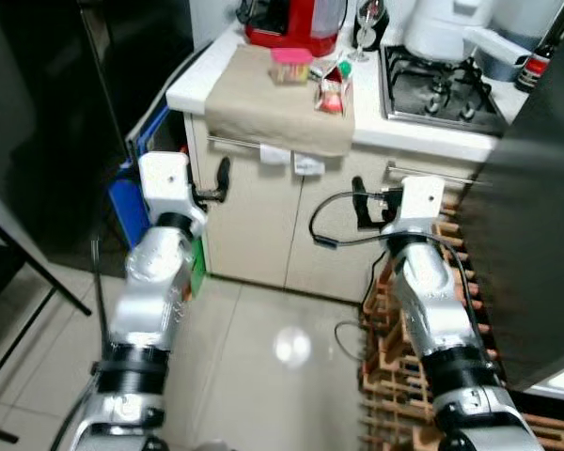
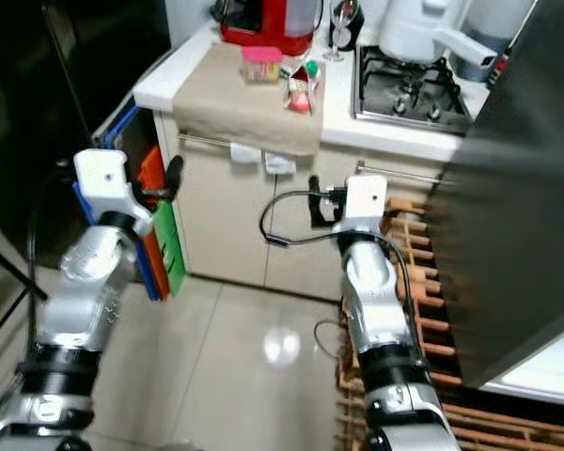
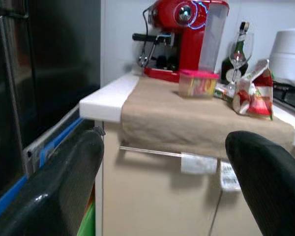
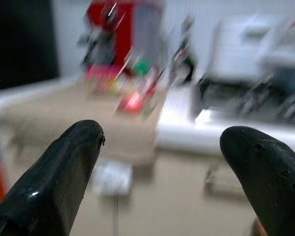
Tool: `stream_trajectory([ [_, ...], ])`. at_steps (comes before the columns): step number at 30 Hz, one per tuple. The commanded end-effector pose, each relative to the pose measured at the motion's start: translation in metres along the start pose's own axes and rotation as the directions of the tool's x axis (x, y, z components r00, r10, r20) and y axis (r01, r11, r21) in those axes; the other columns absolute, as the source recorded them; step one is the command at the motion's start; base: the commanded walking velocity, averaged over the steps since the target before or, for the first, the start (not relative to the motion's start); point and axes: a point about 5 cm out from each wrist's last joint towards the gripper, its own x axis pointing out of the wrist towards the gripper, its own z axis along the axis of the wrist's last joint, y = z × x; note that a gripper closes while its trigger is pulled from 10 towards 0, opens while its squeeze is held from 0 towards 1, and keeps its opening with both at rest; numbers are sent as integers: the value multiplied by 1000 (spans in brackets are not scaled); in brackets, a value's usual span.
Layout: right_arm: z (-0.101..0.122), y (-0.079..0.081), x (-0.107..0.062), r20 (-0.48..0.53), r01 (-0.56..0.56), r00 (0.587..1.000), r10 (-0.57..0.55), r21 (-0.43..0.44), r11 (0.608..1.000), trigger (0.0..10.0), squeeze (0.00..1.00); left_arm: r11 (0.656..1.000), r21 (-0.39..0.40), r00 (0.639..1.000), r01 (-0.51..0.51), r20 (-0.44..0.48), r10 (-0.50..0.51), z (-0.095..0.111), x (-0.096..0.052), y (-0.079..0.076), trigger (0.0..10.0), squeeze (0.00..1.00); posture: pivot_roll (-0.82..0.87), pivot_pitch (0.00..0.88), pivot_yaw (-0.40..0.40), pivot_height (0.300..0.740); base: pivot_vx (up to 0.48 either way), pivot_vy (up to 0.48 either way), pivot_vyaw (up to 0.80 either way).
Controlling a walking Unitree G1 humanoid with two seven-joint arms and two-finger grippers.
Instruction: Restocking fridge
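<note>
On the white counter (image 1: 195, 86) lies a beige cloth (image 1: 273, 108). A small clear tub with a pink lid (image 1: 290, 66) stands on it, and beside that a red and green pouch (image 1: 333, 91). A tall black fridge (image 1: 85, 103) stands to the left of the counter. My left gripper (image 1: 222, 181) is raised in front of the cabinet, below the cloth's left end, open and holding nothing. My right gripper (image 1: 359, 201) hovers level with it before the cabinet door, also open and holding nothing. The left wrist view shows the tub (image 3: 198, 82) and pouch (image 3: 253, 92) beyond the spread fingers (image 3: 64, 182).
A red coffee machine (image 1: 296, 21), a wine glass (image 1: 367, 23), a gas hob (image 1: 437, 89) and a bottle (image 1: 536, 61) stand further back. A wooden rack (image 1: 395, 329) sits on the floor at right under a dark panel (image 1: 536, 235). Blue and green boards (image 1: 132, 202) lean by the cabinet.
</note>
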Motion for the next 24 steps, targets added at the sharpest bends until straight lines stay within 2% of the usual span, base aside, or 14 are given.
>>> stream_trajectory([
  [1,1,-17,-9,5,67,998,-67,2,998,10000,157,999,3,999,46,-3,-46,1,-3,-6,10000,0,-18,0,-23,740,465,0,0],
  [7,-13,-16,-16,-46,63,997,-63,-1,998,10000,157,997,38,998,64,-4,-64,4,-2,-3,10000,0,-17,0,-19,740,469,0,0],
  [18,-11,-11,-20,-46,80,996,-80,-4,997,10000,165,994,17,994,108,-23,-108,6,3,-5,10000,0,-24,0,27,740,472,0,0],
  [24,-8,-10,-20,-33,74,997,-75,-16,997,10000,165,991,35,991,128,23,-129,19,10,-3,10000,0,-20,0,17,740,472,0,0],
])
